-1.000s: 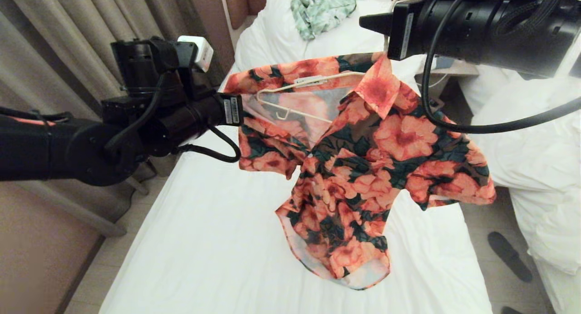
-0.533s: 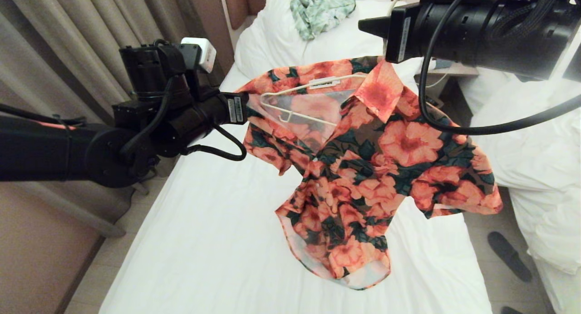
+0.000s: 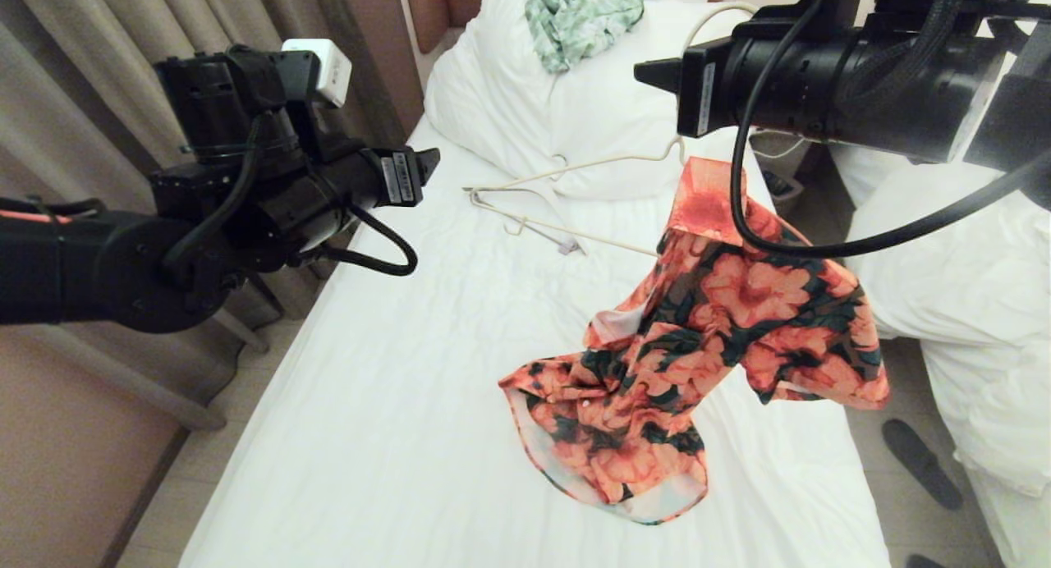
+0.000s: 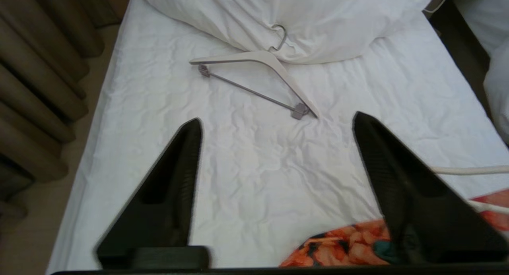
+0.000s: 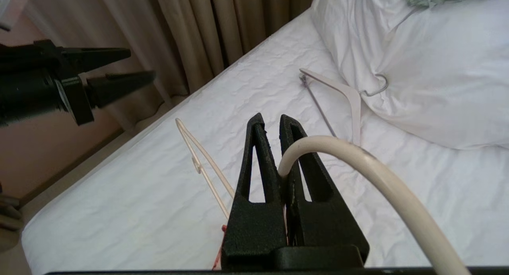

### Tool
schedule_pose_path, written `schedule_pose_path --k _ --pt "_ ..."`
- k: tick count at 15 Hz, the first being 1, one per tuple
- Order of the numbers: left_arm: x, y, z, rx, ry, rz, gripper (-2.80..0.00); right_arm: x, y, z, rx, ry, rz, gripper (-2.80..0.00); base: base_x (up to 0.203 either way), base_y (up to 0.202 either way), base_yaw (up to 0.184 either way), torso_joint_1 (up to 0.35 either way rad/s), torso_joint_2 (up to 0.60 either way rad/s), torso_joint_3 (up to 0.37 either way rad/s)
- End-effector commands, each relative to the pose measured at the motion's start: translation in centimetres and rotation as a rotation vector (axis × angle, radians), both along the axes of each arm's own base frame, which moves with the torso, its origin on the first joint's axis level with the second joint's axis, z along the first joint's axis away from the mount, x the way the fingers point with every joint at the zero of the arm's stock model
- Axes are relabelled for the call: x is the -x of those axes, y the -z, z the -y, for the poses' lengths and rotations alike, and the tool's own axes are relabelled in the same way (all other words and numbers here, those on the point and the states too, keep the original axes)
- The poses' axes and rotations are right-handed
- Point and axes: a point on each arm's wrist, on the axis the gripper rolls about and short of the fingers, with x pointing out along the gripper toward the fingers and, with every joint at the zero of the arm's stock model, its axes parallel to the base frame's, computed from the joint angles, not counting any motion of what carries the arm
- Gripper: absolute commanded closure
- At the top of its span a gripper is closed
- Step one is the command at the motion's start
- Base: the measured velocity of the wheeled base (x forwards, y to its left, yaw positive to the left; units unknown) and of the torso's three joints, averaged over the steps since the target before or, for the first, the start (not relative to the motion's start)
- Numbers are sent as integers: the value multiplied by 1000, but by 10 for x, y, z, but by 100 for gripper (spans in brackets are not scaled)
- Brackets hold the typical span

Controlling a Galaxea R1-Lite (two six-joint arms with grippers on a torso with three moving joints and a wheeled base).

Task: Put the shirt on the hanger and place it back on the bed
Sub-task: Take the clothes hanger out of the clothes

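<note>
My right gripper (image 3: 646,71) (image 5: 272,117) is shut on the hook of the thin cream hanger (image 3: 612,243) (image 5: 199,155), holding it in the air above the bed (image 3: 394,404). The flowered shirt (image 3: 722,305) (image 4: 342,247) hangs only from the hanger's end below that gripper. Its other side has slipped off, leaving most of the frame bare. Its hem is bunched on the sheet. My left gripper (image 3: 429,159) (image 4: 276,117) (image 5: 141,63) is open and empty, out to the left of the hanger and apart from the shirt.
A thicker white hanger with a grey bar (image 4: 258,58) (image 5: 350,96) lies on the sheet against the large pillow (image 3: 509,84). A green-and-white garment (image 3: 583,10) sits on the pillow. Curtains (image 3: 123,51) stand on the left. A second bed with a rumpled duvet (image 3: 969,264) and a slipper (image 3: 920,461) are on the right.
My left gripper opened, let go of the shirt's shoulder and drew back to the left. That side of the shirt fell off the hanger and now sags below my right gripper.
</note>
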Motion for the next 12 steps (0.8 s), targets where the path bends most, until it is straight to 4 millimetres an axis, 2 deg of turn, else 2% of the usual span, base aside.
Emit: schedule_pose_path --k 1,8,12 --pt "0 -5 -7 7 -19 17 0 -5 5 -3 8 -2 -10 0 0 0 0 0 0 0" --pt "-4 -6 -12 8 -39 19 0 -18 20 -12 16 -4 -33 0 0 0 0 0 0 0" --pt "-12 -5 -17 10 -62 20 0 -33 30 -25 -87 -11 21 0 0 0 0 0 0 0"
